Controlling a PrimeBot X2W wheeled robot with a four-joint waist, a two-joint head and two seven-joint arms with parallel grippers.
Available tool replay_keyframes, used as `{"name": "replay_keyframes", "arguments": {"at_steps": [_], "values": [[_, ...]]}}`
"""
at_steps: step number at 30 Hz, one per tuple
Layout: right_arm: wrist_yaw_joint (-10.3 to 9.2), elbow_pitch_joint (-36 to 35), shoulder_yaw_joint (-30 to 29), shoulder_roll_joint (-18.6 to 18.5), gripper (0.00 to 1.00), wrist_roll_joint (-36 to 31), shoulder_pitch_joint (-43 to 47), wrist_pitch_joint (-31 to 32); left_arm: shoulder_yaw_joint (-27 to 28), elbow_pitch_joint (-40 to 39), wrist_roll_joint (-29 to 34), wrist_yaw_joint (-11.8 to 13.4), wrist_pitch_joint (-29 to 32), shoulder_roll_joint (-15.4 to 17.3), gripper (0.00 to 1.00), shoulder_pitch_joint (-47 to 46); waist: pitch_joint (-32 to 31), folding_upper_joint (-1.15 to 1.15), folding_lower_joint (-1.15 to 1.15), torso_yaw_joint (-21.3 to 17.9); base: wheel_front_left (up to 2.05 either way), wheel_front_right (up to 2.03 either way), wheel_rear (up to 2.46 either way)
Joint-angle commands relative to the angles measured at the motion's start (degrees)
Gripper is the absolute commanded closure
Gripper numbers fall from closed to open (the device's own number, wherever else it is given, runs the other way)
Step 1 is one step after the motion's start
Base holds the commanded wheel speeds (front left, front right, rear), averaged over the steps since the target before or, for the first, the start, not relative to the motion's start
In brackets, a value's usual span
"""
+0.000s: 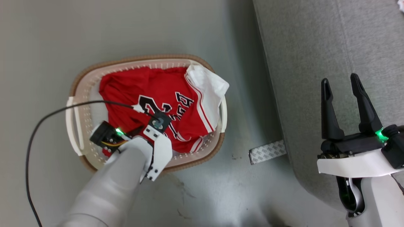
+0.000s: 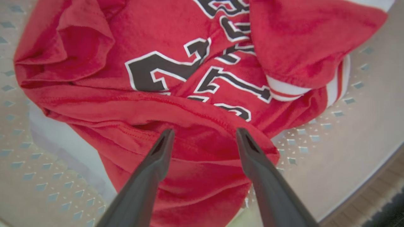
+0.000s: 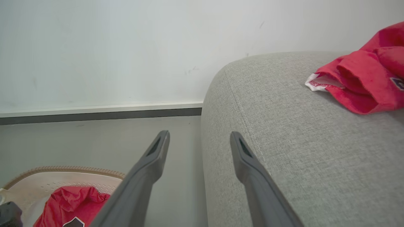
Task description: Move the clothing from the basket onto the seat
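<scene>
Our pale left arm (image 1: pixel 126 170) reaches down over the small oval white plastic laundry basket with perforated walls and a brown rim (image 1: pixel 142 59). The basket stands on the grey floor (image 1: pixel 94 31) near the base of the large light grey woven-fabric sofa (image 1: pixel 315 47). In it lies a crumpled bright red jersey with black, white-edged lettering and white striped trim (image 1: pixel 126 88). A white piece of cloth (image 1: pixel 208 85) hangs over the rim on the sofa side.

In the left wrist view the left jaws are spread wide and grasp nothing. The two dark fingers (image 2: pixel 148 176) straddle a raised fold of the jersey (image 2: pixel 202 63); their tips may be touching the fabric, but the angle leaves us unsure. The perforated wall of the basket (image 2: pixel 315 135) shows on either side.

The right jaws are likewise released and empty, and their long dark fingers (image 1: pixel 328 110) point up over the sofa's edge in the head view. In the right wrist view those fingers (image 3: pixel 148 170) frame the rounded corner of the sofa (image 3: pixel 284 126). The basket (image 3: pixel 63 176) and jersey (image 3: pixel 72 205) sit low on the left there. A second red garment with white trim (image 3: pixel 363 85) lies on top of the sofa at the right.

A black cable (image 1: pixel 47 116) loops from the left wrist over the floor. A patterned grey strip (image 1: pixel 267 152) lies on the floor, reaching the sofa's base.
</scene>
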Motion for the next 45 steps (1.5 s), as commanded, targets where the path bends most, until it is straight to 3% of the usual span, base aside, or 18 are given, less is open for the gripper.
{"name": "replay_keyframes", "arguments": {"at_steps": [1, 12, 13, 14, 15, 21, 27, 36, 45], "values": [[-0.12, -0.5, 0.4, 0.0, 0.00, 1.0, -1.0, 0.1, -0.2, 0.7, 0.8, 0.4, 0.5, 0.9, 0.00, -1.2, 2.1, 0.00, -0.01, -0.5, 0.00, 0.00, 0.00], [-0.12, -2.7, 2.1, 0.0, 0.00, 2.4, -3.5, 0.1, -1.1, 2.3, 0.6, 1.5, 0.7, 2.3, 0.00, -6.0, 9.1, 0.00, -0.01, -0.6, 0.00, 0.00, 0.00], [-0.12, -2.7, 2.1, 0.0, 0.00, 2.3, -3.5, 0.1, -1.1, 2.4, 0.3, 1.5, 0.6, 2.3, 0.19, -6.2, 9.5, 0.00, -0.01, -0.5, 0.00, 0.00, 0.00], [-0.12, -2.7, 2.0, 0.0, 0.00, 2.1, -3.5, 0.1, -1.2, 2.4, 0.2, 1.7, 0.1, 2.2, 0.72, -6.4, 9.8, 0.00, -0.01, -0.4, 0.00, 0.00, 0.00], [-0.10, -2.6, 1.9, 0.0, 0.00, 2.1, -3.4, 0.1, -1.2, 2.4, 0.0, 1.8, -0.2, 2.1, 1.00, -6.6, 10.0, 0.00, -0.01, -0.2, 0.00, 0.00, 0.00], [0.10, -1.7, 0.8, 0.1, 0.00, 0.8, -3.6, 0.1, -0.4, 2.3, -2.2, 1.4, -3.9, 1.0, 1.00, -5.7, 9.1, 0.00, -0.01, 1.4, 0.00, 0.00, 0.00], [0.00, -0.5, 0.2, 0.0, 0.00, -0.4, -2.4, 0.1, 2.9, 1.1, -7.8, 0.1, -9.5, -0.2, 1.00, -3.3, 2.8, 0.00, -0.01, 3.7, 0.00, 0.00, 0.00], [-0.05, 3.6, -0.2, 0.0, 0.00, -2.3, 3.3, 0.1, 4.0, -3.4, -16.3, -3.7, -15.5, -0.5, 1.00, 4.3, -13.9, 0.00, -0.01, 7.2, 0.00, 0.00, 0.00], [-0.05, 7.6, -0.7, -0.1, 0.00, -2.8, 13.0, 0.1, 0.5, -11.3, -23.9, -4.5, -17.1, -0.5, 1.00, 12.1, -31.8, 0.00, -0.01, 9.6, 0.00, 0.00, 0.00]]}}
